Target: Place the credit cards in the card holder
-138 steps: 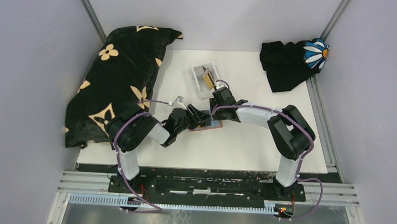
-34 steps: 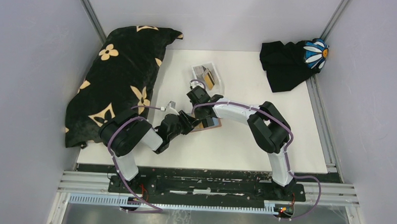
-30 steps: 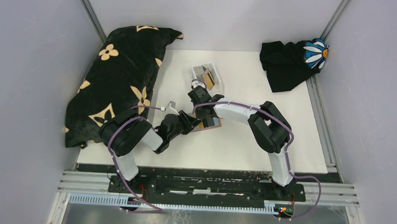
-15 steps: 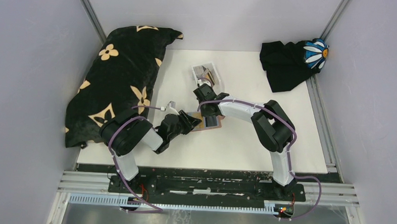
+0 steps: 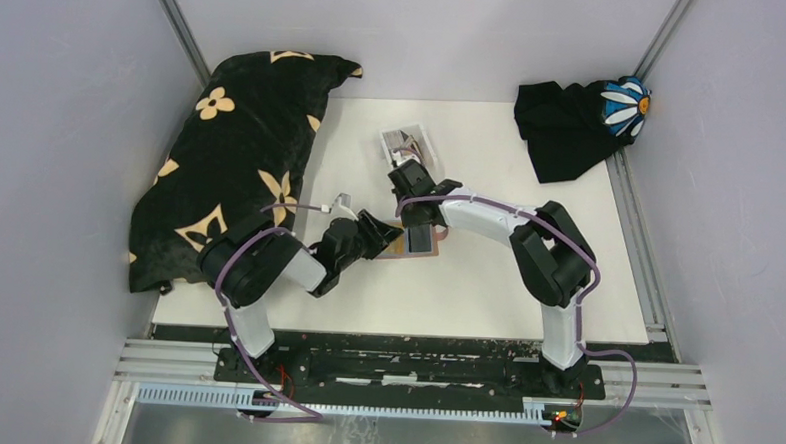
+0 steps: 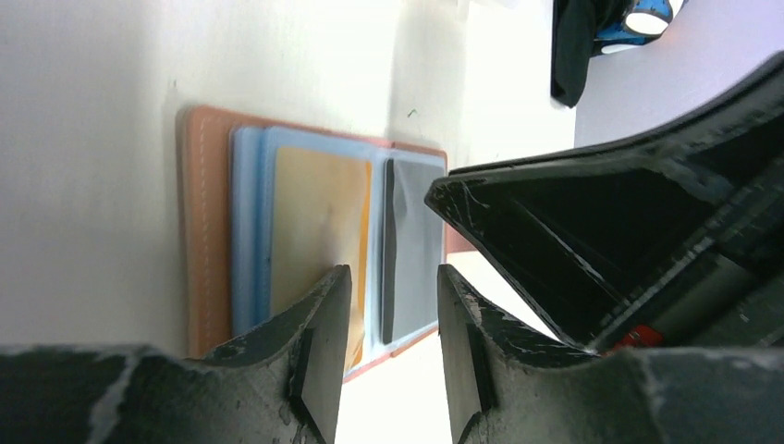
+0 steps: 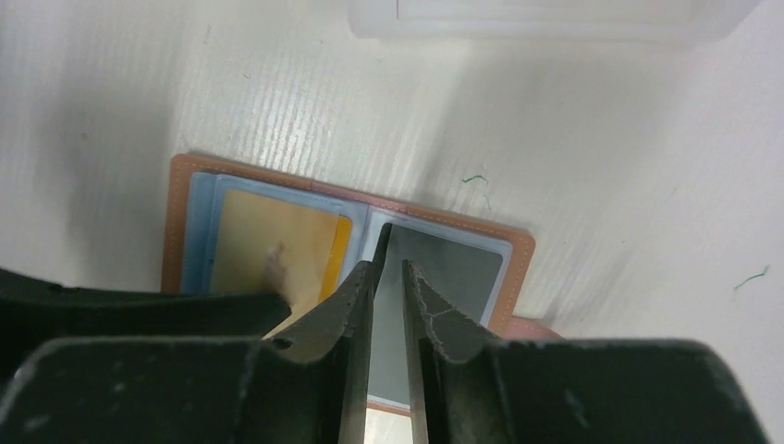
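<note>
Tan leather, opened flat: your card holder [image 6: 205, 240] lies on the white table [image 5: 526, 288] just left of centre, between the 2 wrists. Its pale blue inner sleeves show 1 gold card [image 7: 268, 240] in the left pane and 1 dark grey card [image 7: 458, 268] in the right pane. A thin dark edge stands up at the fold.

Your left gripper [image 6: 393, 277] hovers low over the holder's left side, jaws parted by a moderate gap with nothing between them. Your right gripper [image 7: 388, 266] hangs over the fold, jaws only a narrow slit apart, nothing visibly pinched.

For room, the white tray [image 5: 386, 140] sits near the holder's far edge, and the right wrist fills the space between them. The black pillow with cream flowers [image 5: 242, 145] crowds the left edge, near your left elbow. The black cloth with a daisy print [image 5: 568, 125] fills the far right corner. Bare tabletop shows to the right of the holder, out to the side rail.

A pale mark on the gold card is too blurred to read
</note>
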`<state>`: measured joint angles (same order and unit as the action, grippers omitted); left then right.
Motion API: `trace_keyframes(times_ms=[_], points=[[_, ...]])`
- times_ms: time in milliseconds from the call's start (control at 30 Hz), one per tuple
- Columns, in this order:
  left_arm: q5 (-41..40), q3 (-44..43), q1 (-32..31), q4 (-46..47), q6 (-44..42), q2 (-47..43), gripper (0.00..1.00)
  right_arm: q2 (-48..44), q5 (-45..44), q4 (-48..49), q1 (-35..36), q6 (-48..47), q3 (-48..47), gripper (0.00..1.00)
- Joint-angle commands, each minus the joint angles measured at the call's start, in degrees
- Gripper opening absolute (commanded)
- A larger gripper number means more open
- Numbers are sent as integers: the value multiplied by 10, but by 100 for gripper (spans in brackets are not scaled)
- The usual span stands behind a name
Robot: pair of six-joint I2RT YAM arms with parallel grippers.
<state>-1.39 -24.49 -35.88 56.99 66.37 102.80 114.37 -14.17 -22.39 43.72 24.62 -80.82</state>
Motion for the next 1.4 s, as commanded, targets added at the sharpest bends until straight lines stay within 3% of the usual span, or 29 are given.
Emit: trace_keyframes(times_ms=[0,200,467,633,933,1200,1367], points=[[7,-46,7,-29,-37,5,48,-41,-2,-11,-4,-25,-49,26],[23,-80,12,-29,-44,-7,50,-37,-8,-30,-8,-40,-100,38],[5,-97,20,-75,-84,-65,54,-10,1,-42,-49,-73,-200,42],[6,-119,34,-103,-101,-70,56,49,31,-53,-79,-93,-298,48],[12,-150,61,-132,-116,-59,56,171,60,-95,-104,-80,-453,50],[24,-156,86,-140,-136,-47,56,211,56,-107,-111,-45,-491,51],[27,-146,95,-125,-128,-40,56,177,67,-81,-110,-44,-423,46]])
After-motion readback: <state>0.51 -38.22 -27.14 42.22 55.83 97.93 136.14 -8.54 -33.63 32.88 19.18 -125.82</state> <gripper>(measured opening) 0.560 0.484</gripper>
